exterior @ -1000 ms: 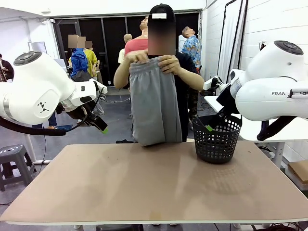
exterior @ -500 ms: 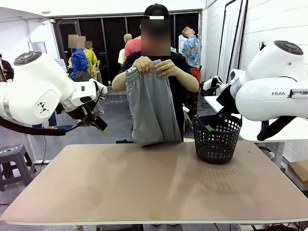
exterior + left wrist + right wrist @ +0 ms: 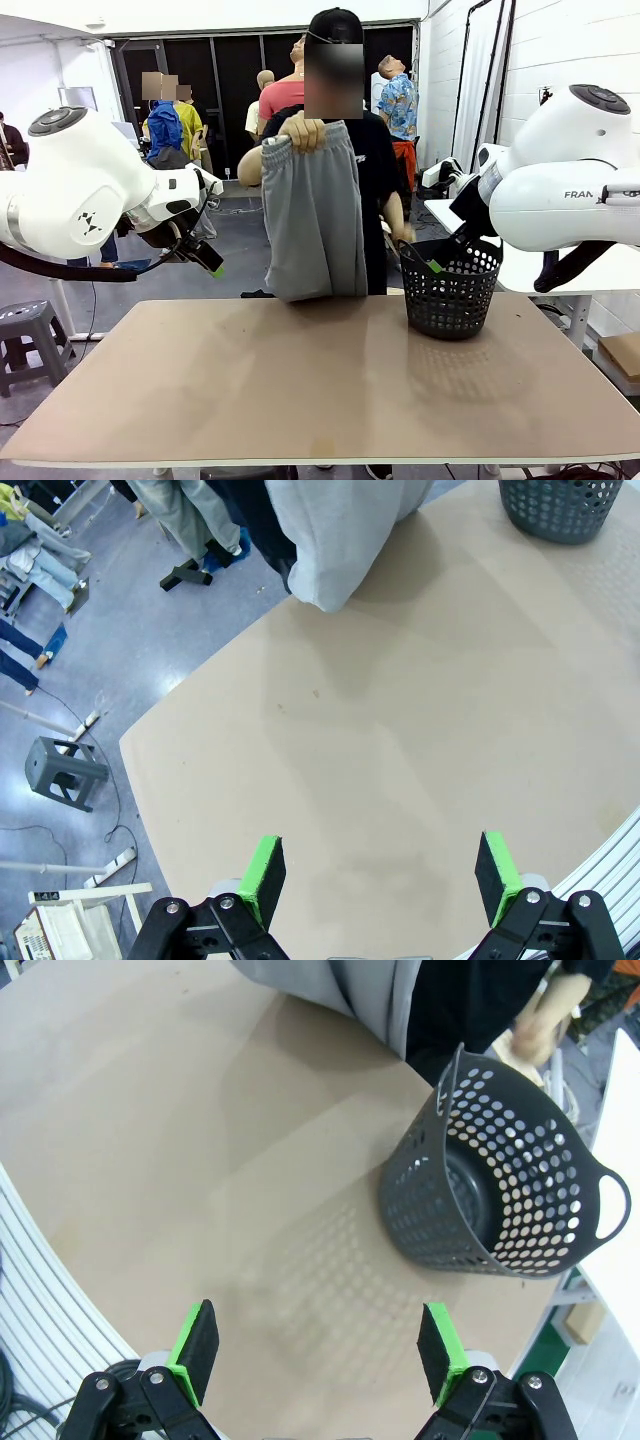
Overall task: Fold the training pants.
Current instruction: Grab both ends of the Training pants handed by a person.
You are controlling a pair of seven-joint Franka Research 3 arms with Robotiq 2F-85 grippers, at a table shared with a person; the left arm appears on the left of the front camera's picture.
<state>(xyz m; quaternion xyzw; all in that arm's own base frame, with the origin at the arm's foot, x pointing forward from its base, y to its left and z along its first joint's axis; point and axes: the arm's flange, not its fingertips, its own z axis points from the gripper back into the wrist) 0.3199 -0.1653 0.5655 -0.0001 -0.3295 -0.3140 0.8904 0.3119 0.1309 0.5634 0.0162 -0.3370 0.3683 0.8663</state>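
The training pants (image 3: 312, 215) hang from the person's hand (image 3: 304, 133) over the table's (image 3: 300, 400) far edge. The left gripper (image 3: 379, 876), near the far left corner, and the right gripper (image 3: 318, 1348), by the black basket (image 3: 450, 285), both gape wide, empty and well apart from the pants.

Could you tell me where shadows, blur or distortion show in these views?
Front view: the basket casts a soft shadow on the table; right wrist view: the table edge bows, the person's hand is blurred; left wrist view: the training pants shade the table.
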